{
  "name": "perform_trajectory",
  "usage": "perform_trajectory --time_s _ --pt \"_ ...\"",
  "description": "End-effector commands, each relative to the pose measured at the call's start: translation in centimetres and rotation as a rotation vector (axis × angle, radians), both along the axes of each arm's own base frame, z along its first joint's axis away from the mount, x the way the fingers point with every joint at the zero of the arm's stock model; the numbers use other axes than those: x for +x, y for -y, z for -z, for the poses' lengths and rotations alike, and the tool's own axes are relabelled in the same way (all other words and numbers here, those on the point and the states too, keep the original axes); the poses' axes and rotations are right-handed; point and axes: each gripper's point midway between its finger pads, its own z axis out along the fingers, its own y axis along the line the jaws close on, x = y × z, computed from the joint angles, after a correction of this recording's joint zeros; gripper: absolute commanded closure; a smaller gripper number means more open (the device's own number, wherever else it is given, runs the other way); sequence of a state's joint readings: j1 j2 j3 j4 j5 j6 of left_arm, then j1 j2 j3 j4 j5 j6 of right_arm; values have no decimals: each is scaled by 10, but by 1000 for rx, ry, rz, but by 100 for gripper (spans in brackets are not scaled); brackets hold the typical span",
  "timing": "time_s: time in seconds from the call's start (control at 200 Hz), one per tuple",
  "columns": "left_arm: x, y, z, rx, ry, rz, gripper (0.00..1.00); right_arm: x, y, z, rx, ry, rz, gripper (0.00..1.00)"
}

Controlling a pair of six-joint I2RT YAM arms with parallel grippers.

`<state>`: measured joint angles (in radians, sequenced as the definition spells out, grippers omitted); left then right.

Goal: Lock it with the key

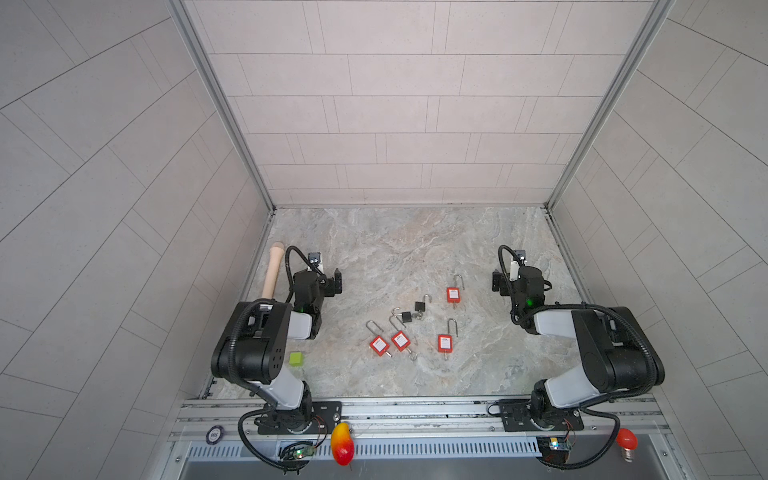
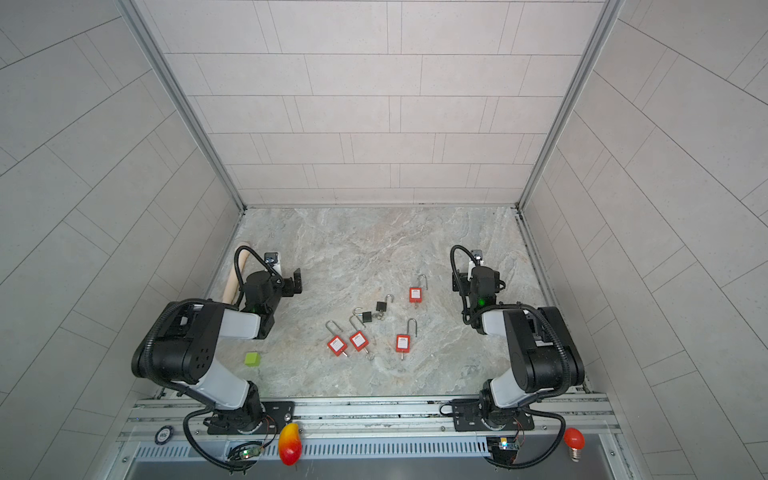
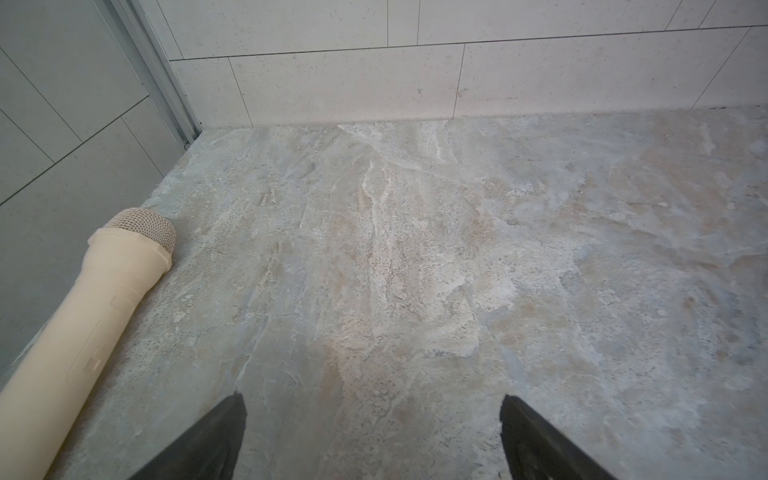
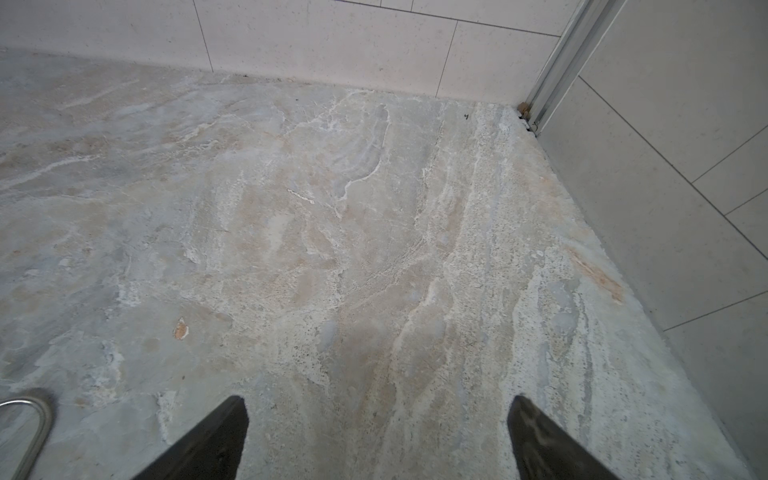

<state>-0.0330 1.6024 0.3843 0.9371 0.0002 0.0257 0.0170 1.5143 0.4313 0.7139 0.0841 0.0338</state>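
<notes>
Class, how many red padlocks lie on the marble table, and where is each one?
4: rear padlock farthest back, right of centre; front-right padlock closer to the front edge; left padlock and middle padlock side by side, front left. None appears hidden.

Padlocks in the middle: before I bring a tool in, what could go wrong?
The black padlock lies close to its twin, small keys between them: lifting one may drag the other. The two red padlocks on the left lie nearly touching, so the open left tool could nudge both.
</notes>
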Motion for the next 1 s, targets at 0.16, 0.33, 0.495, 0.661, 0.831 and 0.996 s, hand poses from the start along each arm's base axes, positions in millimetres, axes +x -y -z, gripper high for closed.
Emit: perform_trajectory --time_s 0.16,0.33,0.495,0.661,0.831,0.996 --pt "2 -1 -9 -4 29 -2 0 2 0 -3 2 15 5 1" --pt "3 -1 -9 -4 30 -2 0 1 0 -3 3 15 5 1" --pt "1 -1 -10 -1 38 0 0 1 0 -4 3 19 5 3" --pt "-8 -7 -25 -6 95 -35 0 4 -2 -21 1 -24 -5 4" --pt "-9 -7 -41 -5 76 -35 0 4 -4 -40 30 -81 2 6" --pt "-13 -8 -77 -32 107 -48 0 -5 -19 -43 169 -209 58 13"
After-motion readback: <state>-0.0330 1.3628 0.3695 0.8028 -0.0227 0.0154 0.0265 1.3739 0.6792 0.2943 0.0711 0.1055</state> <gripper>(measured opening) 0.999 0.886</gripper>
